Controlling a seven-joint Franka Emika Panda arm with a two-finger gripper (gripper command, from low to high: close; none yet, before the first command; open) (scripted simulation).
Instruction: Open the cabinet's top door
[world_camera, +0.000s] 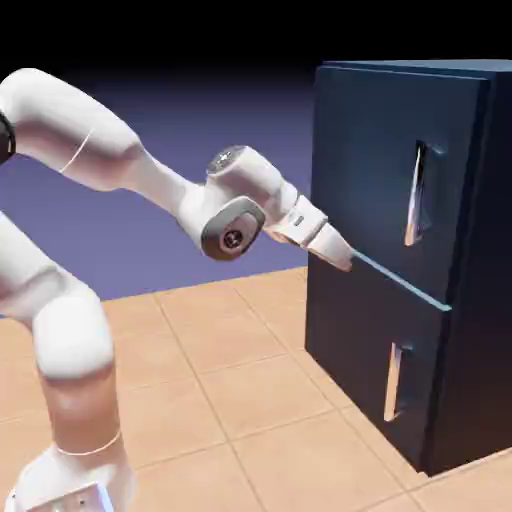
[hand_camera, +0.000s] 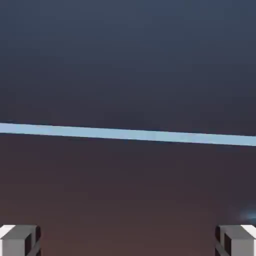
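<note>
Opening this cabinet (world_camera: 380, 345) should mean swinging a broad, rigid panel on hinges, not lifting any weight; I'd expect it to feel heavy at first and then follow an arc. The top door (world_camera: 385, 170) stands in front of the jaws (hand_camera: 128, 241) and reaches up above them, shut against the body. The jaws are spread wide apart with nothing between them, pointing at the front near the pale seam (hand_camera: 128, 134) that divides this door from the lower door (world_camera: 350, 335). Whether the tips touch the front, I can't tell.

The place to take hold is the upright silver handle (world_camera: 415, 195), above the jaws and off to the exterior view's right of them. It looks smooth and hard, so a light pinch could slide along it; a firm grip around the middle of the bar, one finger on each side, should suit it best. The lower handle (world_camera: 393, 383), below the jaws on that same side, belongs to the wrong door. Pulling straight out without following the swing might twist the bar free.
</note>
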